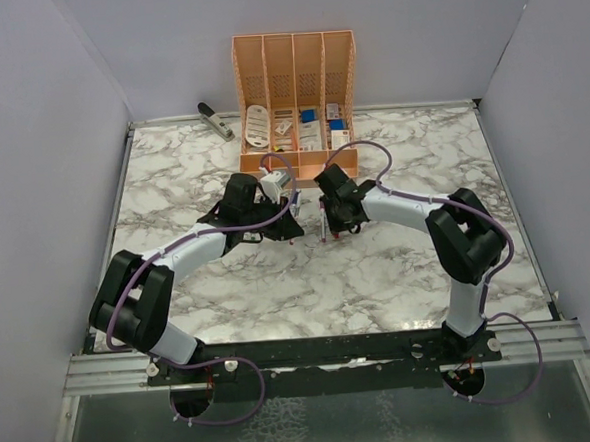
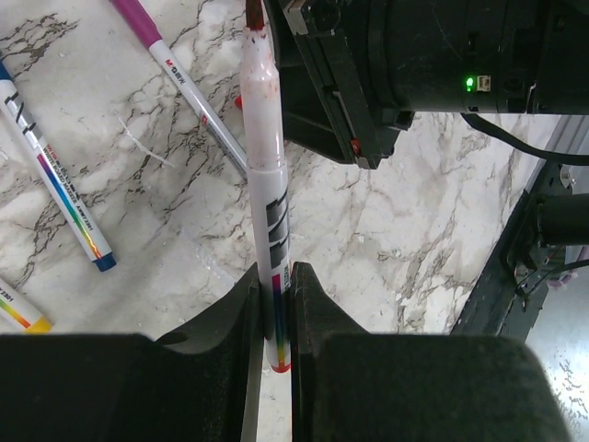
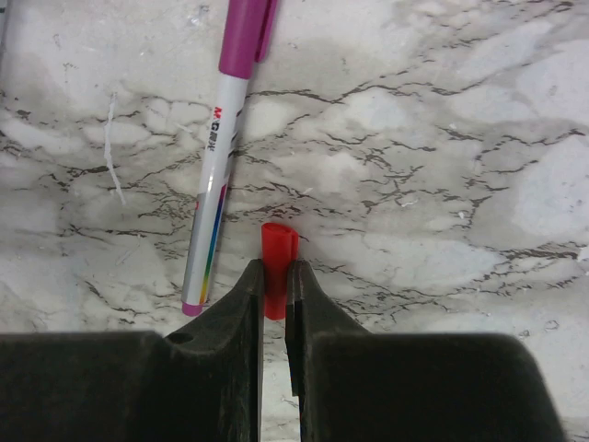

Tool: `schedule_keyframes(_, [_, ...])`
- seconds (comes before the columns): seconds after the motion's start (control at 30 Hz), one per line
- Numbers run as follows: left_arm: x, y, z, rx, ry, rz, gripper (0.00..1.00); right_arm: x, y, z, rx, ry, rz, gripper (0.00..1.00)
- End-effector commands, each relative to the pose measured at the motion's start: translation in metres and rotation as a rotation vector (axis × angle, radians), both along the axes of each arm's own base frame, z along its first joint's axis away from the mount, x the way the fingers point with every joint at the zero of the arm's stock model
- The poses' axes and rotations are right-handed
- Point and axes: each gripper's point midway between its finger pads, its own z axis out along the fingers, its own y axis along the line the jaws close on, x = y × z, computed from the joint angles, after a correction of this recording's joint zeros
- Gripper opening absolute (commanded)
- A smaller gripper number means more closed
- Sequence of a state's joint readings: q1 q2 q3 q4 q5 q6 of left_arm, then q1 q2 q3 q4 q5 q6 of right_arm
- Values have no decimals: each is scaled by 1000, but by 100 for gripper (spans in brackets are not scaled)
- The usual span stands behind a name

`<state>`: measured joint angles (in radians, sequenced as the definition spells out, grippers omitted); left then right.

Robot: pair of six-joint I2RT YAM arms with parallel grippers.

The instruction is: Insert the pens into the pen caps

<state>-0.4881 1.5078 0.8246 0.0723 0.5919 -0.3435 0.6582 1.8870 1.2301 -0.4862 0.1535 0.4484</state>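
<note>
- Table (image 1: 309,280): white marble with grey veins, fills centre frame.
- Organizer (image 1: 293,56): orange, four slots, upper centre, at the table's far edge.
- Stapler (image 1: 215,120): grey, just left of the organizer.
- Oval item (image 1: 256,127): white, leftmost slot.
- Boxes (image 1: 310,120): blue-and-white, right-hand slots.

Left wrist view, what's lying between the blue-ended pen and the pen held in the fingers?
The purple-capped pen lies slanted between the blue-ended pen and the held red pen; the left wrist view shows it.

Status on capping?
Left gripper shut on red pen, tip bare. Right gripper shut on red cap. Capped purple pen lies beside, not touching.
</note>
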Motion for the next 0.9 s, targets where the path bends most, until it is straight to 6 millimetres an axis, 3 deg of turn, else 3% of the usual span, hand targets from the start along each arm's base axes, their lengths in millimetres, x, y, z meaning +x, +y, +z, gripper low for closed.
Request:
schedule_keyframes(0.0, [0, -9, 18, -47, -52, -76, 0, 24, -12, 39, -37, -129, -111, 1])
schedule_keyframes(0.23, [-8, -15, 30, -93, -84, -155, 0, 56, -9, 140, 211, -438, -210, 1])
schedule_keyframes(0.37, [-12, -22, 42, -127, -99, -177, 0, 53, -6, 204, 406, -644, -188, 1])
schedule_keyframes(0.5, [-16, -33, 57, -163, -128, -185, 0, 38, -7, 251, 567, -801, -140, 1])
schedule_keyframes(0.67, [-23, -54, 85, -261, -153, -220, 0, 15, -7, 282, 720, -924, -69, 1])
schedule_keyframes(0.87, [-25, -68, 115, -306, -210, -254, 0, -1, -3, 295, 831, -968, -21, 1])
